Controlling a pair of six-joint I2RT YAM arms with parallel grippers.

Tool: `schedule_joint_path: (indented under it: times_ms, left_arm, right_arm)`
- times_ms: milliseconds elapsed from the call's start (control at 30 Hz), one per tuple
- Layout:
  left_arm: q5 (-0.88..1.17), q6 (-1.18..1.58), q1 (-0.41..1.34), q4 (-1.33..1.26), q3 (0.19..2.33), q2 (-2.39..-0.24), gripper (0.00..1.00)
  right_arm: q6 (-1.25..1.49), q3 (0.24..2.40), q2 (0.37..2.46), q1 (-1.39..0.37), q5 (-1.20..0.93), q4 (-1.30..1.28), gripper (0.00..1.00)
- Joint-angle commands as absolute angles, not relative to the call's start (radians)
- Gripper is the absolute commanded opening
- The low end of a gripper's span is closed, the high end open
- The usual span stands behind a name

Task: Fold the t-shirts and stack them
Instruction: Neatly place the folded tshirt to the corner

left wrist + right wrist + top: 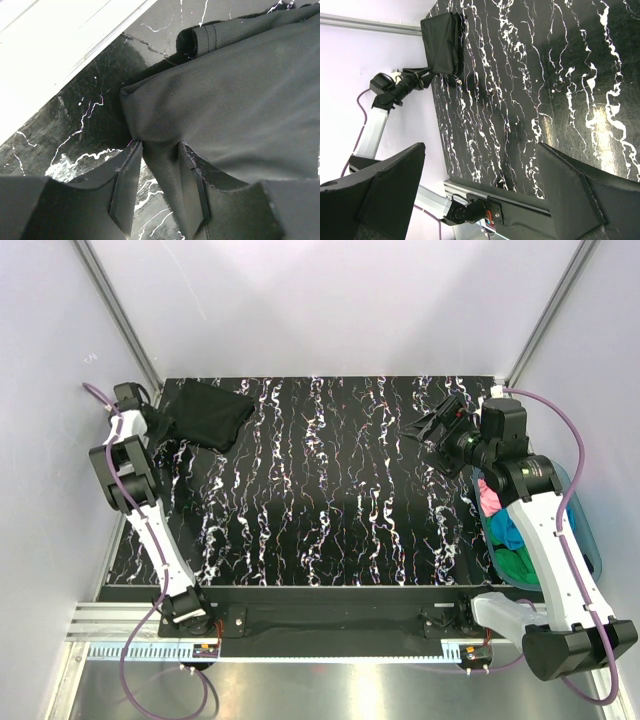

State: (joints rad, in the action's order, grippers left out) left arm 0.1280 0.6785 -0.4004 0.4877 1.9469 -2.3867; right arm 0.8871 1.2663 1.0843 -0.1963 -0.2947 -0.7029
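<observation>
Black marbled table (330,490): L gripper (160,145) jaws pinch folded black t-shirt (205,412) edge at 10 o'clock, R gripper (480,150) gapes empty at 2 o'clock; prob. placing first fold, next needs release, then tub (592,540) pick.

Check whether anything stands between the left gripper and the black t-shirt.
Nothing visible does: the left gripper already pinches a fold of the black t-shirt at the far left corner of the table.
</observation>
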Motion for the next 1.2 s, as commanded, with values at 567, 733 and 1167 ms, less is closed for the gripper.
schedule_joint_path:
  times_ms: [567,733,1167]
  left_arm:
    - [0.02,0.893,-0.426,0.448,1.615,-2.161,0.32]
    - [-0.03,0.887,-0.425,0.485,1.583,-2.122,0.32]
    - [-0.083,0.819,-0.373,0.612,1.641,-1.996,0.46]
  right_arm:
    - [0.836,1.364,1.117,-0.206,-0.295,-0.687,1.0]
    - [0.81,1.388,1.103,-0.206,-0.298,-0.719,0.99]
    - [0.811,1.385,1.071,-0.204,-0.324,-0.73,1.0]
